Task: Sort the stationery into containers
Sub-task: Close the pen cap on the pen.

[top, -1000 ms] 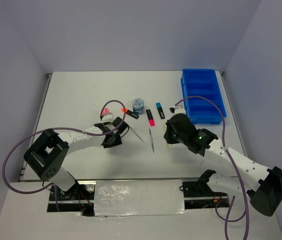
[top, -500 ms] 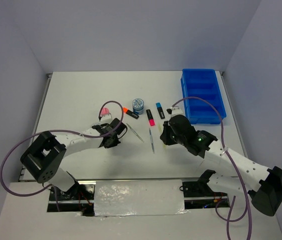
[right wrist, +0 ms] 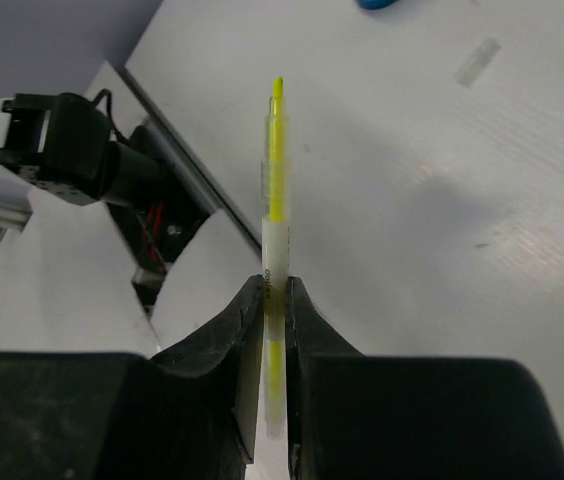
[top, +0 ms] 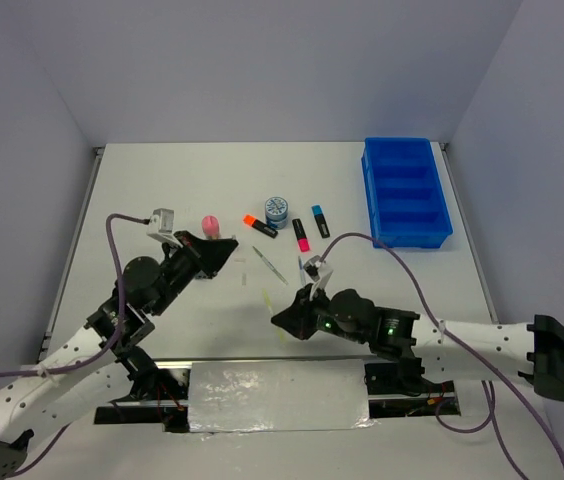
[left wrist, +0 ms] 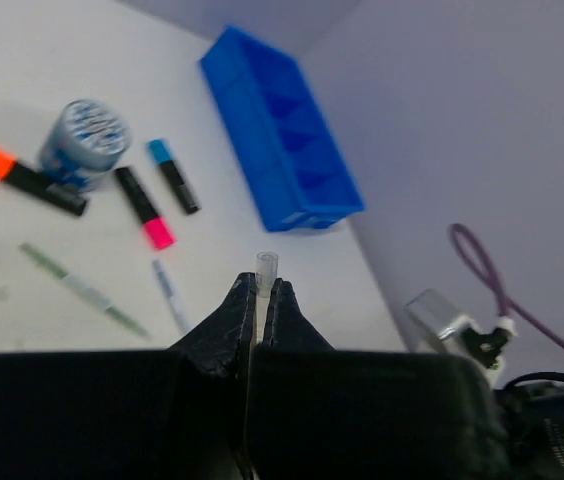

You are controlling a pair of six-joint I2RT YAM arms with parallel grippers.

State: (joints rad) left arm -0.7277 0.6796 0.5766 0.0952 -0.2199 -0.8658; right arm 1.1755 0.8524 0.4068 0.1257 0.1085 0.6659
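1. The right pincer (right wrist: pixel 274 290) is clamped tight on a yellow pen (right wrist: pixel 275 180). Most of the slim, smooth barrel sticks out past the fingers, so it could pivot or slip during a carry.
2. The left pincer (left wrist: pixel 258 290) is closed on a clear pen (left wrist: pixel 266 265), with only the tip showing. A sudden swing might work it loose.
3. The tray (top: pixel 407 190) sits at the far right of the counter (top: pixel 162 180), well apart from both pens. Two arms heading there together risk crossing or snagging cables.
4. The tray is glossy hard plastic, rectangular, with ridged compartments.
5. The highlighters (top: pixel 301 236) are stubby and black with bright caps. The tub (top: pixel 277 208) is round, and the loose pen (top: pixel 270 266) is thin and likely to roll.
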